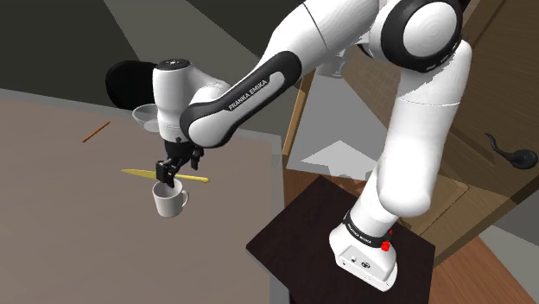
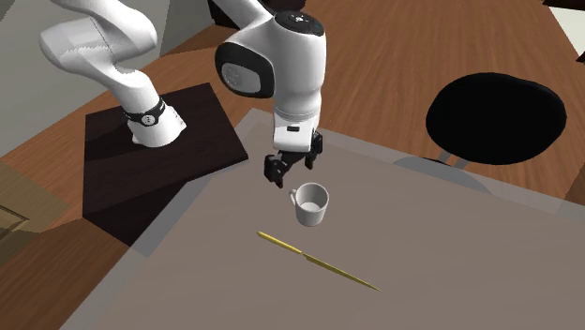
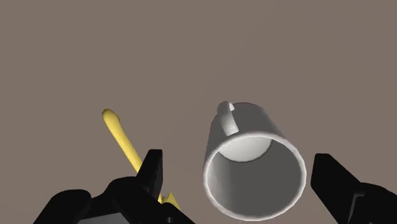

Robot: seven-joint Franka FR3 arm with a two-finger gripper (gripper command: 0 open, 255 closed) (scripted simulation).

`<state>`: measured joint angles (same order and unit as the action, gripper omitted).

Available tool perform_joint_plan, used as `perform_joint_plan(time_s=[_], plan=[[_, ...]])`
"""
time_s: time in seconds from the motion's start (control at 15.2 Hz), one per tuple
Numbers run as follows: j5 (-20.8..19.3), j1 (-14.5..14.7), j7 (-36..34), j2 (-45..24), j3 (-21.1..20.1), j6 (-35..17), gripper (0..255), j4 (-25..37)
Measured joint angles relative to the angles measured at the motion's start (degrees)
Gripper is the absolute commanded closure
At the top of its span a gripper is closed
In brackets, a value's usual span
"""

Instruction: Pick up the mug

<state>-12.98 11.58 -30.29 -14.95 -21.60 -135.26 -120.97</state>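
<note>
— Where does the mug (image 2: 311,204) stand?

— Upright on the grey-brown bench (image 2: 450,272), mouth open to the ceiling, handle turned toward the bench edge that faces the stand (image 2: 197,141). Bare surface lies round it on every side.

— And the hand (image 3: 238,167)?

— It hangs just above the mug, released. In the wrist view its black fingers (image 3: 153,170) are spread wide on either side of the rim and touch nothing.

— What else shares the bench?

— A slim yellow utensil (image 2: 319,262) lies flat near the mug but apart from it. A brown stick (image 1: 96,131) lies well away at the shoulder view's left. A black chair (image 2: 497,117) sits at the far edge.
</note>
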Motion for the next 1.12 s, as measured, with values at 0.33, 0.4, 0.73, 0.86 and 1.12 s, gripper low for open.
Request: perform_joint_plan(time_s=[0.33,0.4,0.73,0.86,1.12], plan=[[-5.31,4.62,-5.14,-10.19,1.26,0.46,0,9.63],[-6.27,5.77,-5.92,-12.8,1.67,1.0,0,12.62],[-8.26,7.37,-7.59,-17.05,2.83,-0.89,0,14.73],[-8.78,7.65,-8.03,-18.01,3.18,-1.85,0,14.69],[-9.39,7.99,-8.52,-19.28,3.65,-2.96,255,14.8]])
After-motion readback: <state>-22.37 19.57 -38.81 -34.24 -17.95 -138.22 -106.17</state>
